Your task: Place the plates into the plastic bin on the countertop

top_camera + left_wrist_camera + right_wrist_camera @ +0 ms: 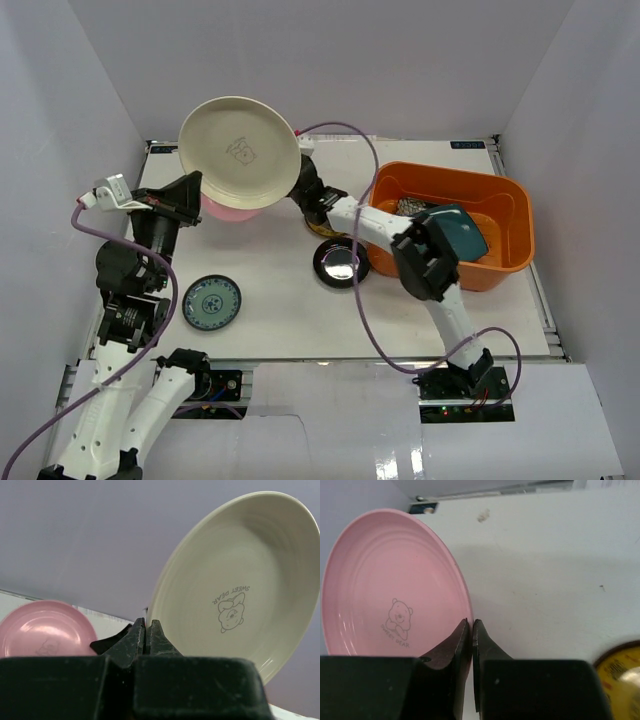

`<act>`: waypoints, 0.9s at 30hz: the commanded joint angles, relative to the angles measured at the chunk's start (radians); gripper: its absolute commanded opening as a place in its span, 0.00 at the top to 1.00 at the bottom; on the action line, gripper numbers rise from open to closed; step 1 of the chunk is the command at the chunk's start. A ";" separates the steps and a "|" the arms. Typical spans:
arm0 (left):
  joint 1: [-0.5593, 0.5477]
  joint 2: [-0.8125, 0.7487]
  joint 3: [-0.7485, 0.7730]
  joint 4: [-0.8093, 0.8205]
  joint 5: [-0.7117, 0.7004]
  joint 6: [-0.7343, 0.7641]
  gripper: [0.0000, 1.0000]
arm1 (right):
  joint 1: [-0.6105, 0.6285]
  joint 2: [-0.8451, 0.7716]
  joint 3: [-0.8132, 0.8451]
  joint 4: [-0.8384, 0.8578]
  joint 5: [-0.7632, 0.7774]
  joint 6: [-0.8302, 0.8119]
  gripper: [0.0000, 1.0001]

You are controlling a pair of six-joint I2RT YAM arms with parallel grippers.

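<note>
On the countertop point(280, 320), the plastic bin point(440, 172) is sitting at 3 o'clock. At 11 o'clock the left gripper point(145, 625) is pinching the rim of the raised cream plate point(240, 580), and the right gripper point(471, 625) is pinching the pink plate point(390, 585) by its rim. Both plates are looking stiff, glossy and probably slippery and breakable, so the rim is suiting a firm hold.

Light is bright, even, diffuse; shadows on the countertop point(285, 325) are soft. The glossy black plate point(338, 262) carries glare. My left fingers point(131, 642) read slightly soft near the lens.
</note>
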 commanded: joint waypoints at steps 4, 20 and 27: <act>0.005 0.093 0.072 0.055 0.236 -0.151 1.00 | -0.090 -0.683 -0.419 0.138 0.084 -0.219 0.92; -0.449 0.814 0.325 0.092 0.075 -0.112 1.00 | -0.787 -1.271 -1.188 -0.167 -0.121 -0.190 0.92; -0.536 1.015 0.477 0.018 0.026 -0.068 1.00 | -0.877 -1.252 -1.208 -0.181 -0.139 -0.168 0.33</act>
